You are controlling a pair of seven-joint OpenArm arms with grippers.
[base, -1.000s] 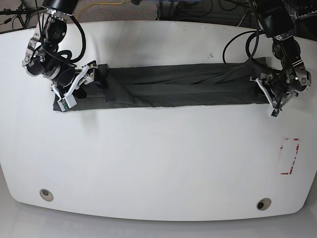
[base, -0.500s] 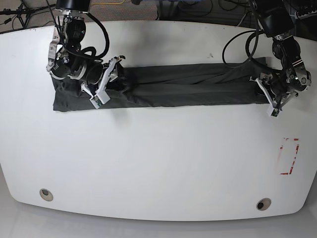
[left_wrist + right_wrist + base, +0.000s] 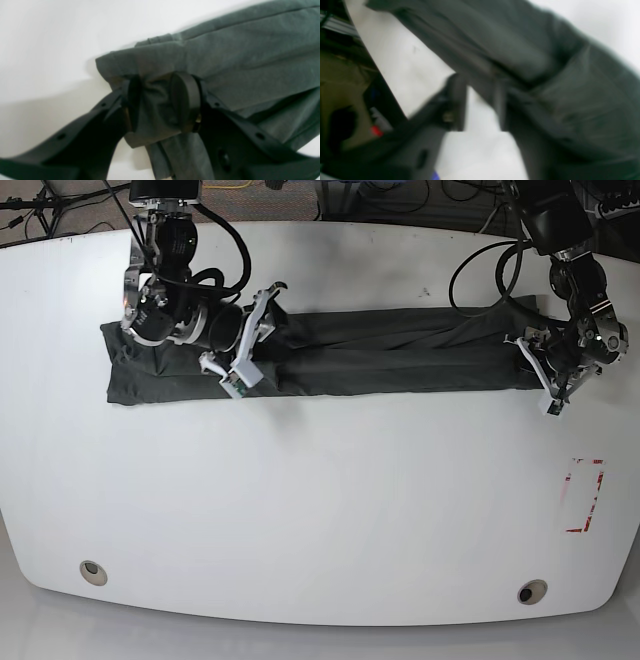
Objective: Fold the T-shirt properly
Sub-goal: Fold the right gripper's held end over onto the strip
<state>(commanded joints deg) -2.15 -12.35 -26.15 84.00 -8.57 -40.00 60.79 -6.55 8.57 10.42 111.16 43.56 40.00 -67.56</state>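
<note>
The T-shirt (image 3: pixel 390 350) lies as a long dark grey band across the far half of the white table. My left gripper (image 3: pixel 545 375) sits at the band's right end. In the left wrist view this gripper (image 3: pixel 160 105) is shut on a bunched fold of the T-shirt (image 3: pixel 250 50) near its hemmed corner. My right gripper (image 3: pixel 252 340) hovers over the band about a third of the way in from its left end. The blurred right wrist view shows its fingers (image 3: pixel 457 100) apart with white table between them, and the T-shirt (image 3: pixel 570 100) lies beside and beyond the tips.
A red rectangular mark (image 3: pixel 585 495) sits near the table's right edge. Two round holes (image 3: pixel 92 572) (image 3: pixel 532 591) lie near the front edge of the table (image 3: pixel 320 510). Cables run behind the far edge.
My right gripper has travelled rightward along the shirt from its left end, and that end now lies flat and uncovered. The left gripper has stayed put, holding the right end.
</note>
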